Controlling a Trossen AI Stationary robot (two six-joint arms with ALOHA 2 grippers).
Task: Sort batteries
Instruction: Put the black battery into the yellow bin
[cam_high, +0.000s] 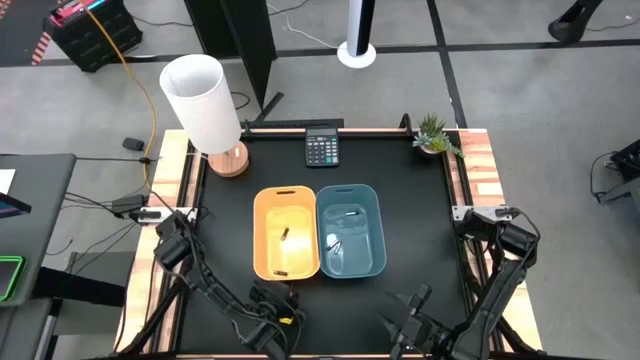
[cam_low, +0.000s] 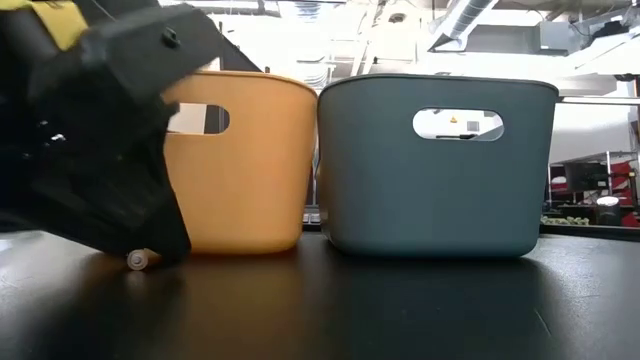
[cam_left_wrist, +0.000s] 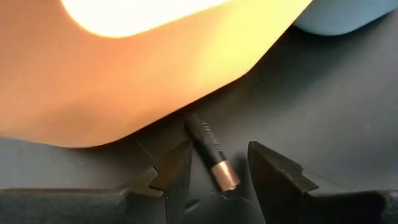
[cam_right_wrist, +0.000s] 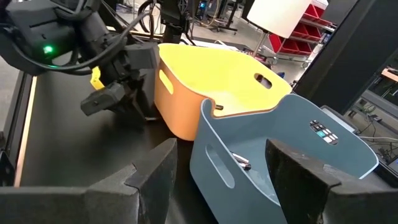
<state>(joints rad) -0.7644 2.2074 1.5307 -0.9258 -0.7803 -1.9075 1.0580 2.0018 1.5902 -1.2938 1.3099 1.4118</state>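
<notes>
A dark battery (cam_left_wrist: 205, 144) with a coppery end lies flat on the black table against the near wall of the orange bin (cam_high: 287, 233). Its end (cam_low: 137, 260) shows under my left gripper (cam_left_wrist: 219, 149), which is open and lowered to the table, one finger on each side of the battery; I cannot tell if either touches it. The blue bin (cam_high: 351, 230) stands right of the orange one. A dark battery (cam_high: 284, 234) lies in the orange bin, silvery ones (cam_high: 338, 243) in the blue. My right gripper (cam_right_wrist: 222, 146) is open, hanging near the blue bin's near side.
At the table's far edge stand a lamp with a white shade (cam_high: 205, 105), a calculator (cam_high: 321, 149) and a small potted plant (cam_high: 435, 135). The arms come in over the left and right edges. Bare black table shows to the left and right of the two bins.
</notes>
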